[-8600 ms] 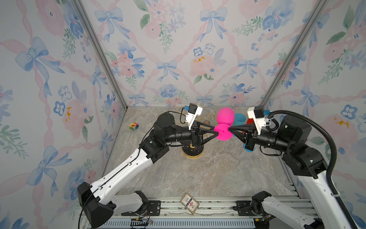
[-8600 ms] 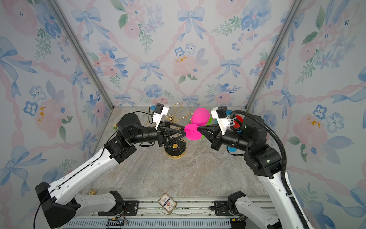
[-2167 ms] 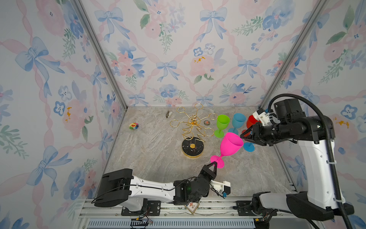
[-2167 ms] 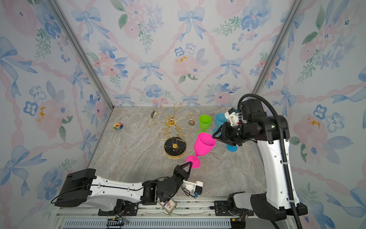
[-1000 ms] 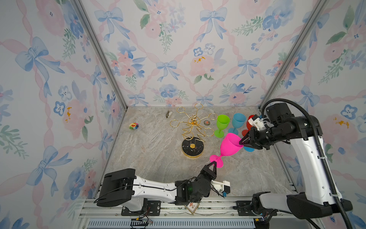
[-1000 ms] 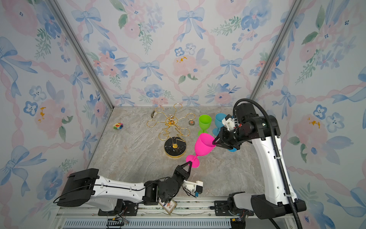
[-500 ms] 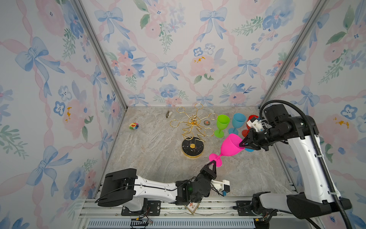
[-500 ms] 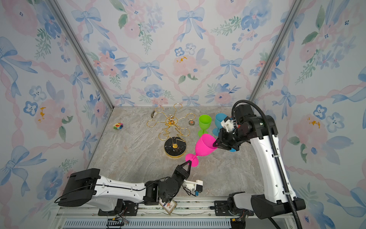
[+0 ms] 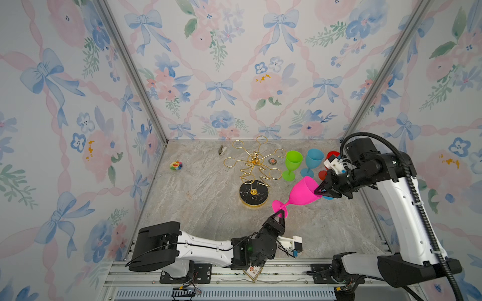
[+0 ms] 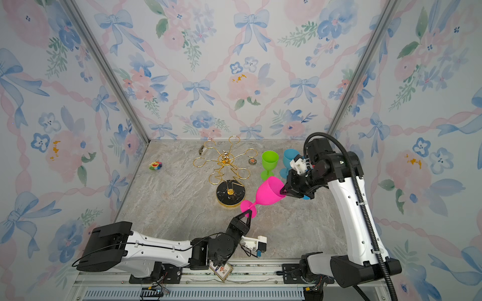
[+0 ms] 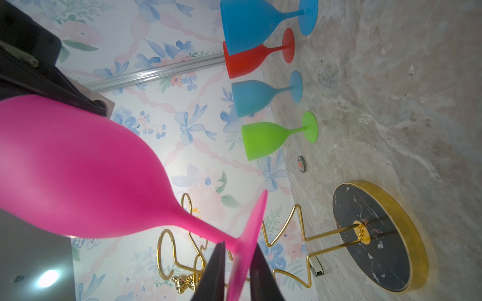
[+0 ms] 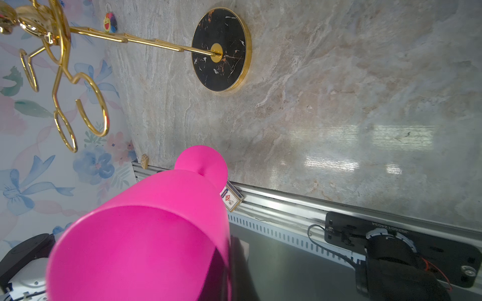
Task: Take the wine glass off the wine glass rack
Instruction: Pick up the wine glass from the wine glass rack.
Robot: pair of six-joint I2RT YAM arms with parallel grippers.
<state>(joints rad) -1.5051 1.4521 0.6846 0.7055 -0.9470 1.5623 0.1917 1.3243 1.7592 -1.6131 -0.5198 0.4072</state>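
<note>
Pinching the rim of the pink wine glass [image 9: 302, 194], my right gripper [image 9: 318, 192] is closed, right of centre, clear of the wine glass rack [image 9: 253, 193]; my left gripper [image 9: 281, 214] straddles its foot, grip unclear.

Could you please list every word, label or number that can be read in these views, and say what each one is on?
No text reads clearly.
Small box at the front edge: red emblem and print, too blurred to read.
Black plate: one white code line, upside down, too small to read.
Round badge: markings too small to read.
</note>
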